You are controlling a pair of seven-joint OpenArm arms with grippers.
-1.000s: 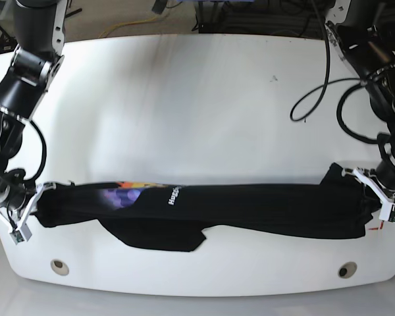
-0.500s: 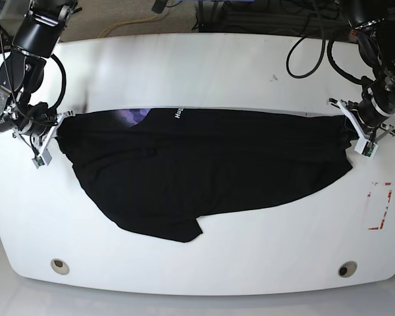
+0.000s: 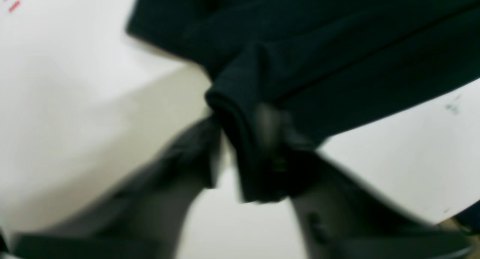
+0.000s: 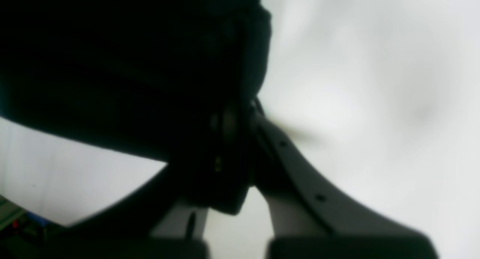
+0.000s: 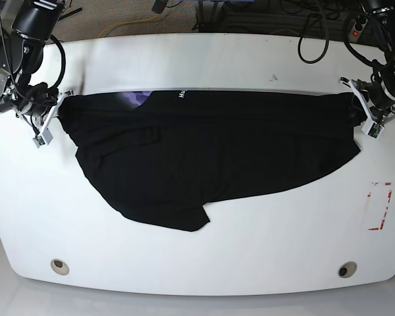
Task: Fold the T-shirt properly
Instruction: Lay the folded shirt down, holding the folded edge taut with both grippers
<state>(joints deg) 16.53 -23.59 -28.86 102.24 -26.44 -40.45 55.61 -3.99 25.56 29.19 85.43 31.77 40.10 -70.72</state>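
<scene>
Folding had barely started: the one T-shirt [image 5: 204, 155] lay mostly spread across the far half of the table [image 5: 204, 263], one corner trailing toward the near edge, no neat fold made yet. Two grippers were on it, the left gripper [image 5: 370, 113] and right gripper [image 5: 47, 118] each clenched on opposite ends of the shirt.

Glossy white rounded-corner surface [image 5: 237, 59] w/ two round holes [image 5: 60, 266] near front edge, red-striped tape rectangle [image 5: 379, 205] just below left claw [image 5: 372, 112]. Black cables [image 5: 316, 33] on tan floor [image 5: 112, 16] behind; bright even light.
</scene>
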